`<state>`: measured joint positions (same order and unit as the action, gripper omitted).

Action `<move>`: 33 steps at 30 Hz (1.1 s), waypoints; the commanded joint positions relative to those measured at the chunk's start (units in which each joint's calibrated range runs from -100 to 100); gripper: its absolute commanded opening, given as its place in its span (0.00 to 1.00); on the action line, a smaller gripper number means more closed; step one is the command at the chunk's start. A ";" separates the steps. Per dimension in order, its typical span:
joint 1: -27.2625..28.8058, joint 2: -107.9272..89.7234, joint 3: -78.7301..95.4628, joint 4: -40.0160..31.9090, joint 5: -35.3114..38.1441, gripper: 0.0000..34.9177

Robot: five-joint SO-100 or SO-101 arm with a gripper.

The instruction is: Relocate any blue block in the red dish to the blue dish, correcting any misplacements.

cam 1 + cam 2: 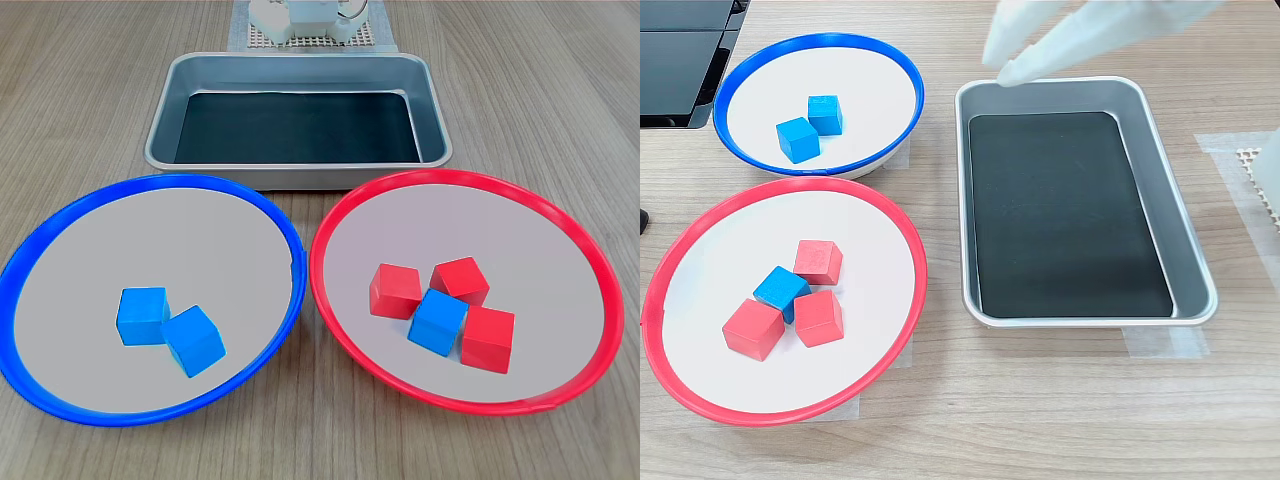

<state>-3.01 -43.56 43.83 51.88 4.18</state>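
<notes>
From my feed: rectangular metal tray (300,75) with a dark inside on the wood-grain bench (90,90), beyond both dishes in the first exterior view. Three red cubes (818,262) sit clustered. Two more blue cubes (825,114) lie touching. Clear tape (1165,342) at the tray's corner.
</notes>
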 commanded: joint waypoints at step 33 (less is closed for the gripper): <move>-5.60 61.35 -55.44 -0.49 -19.10 0.32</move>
<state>-8.14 16.54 -7.17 51.79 -14.53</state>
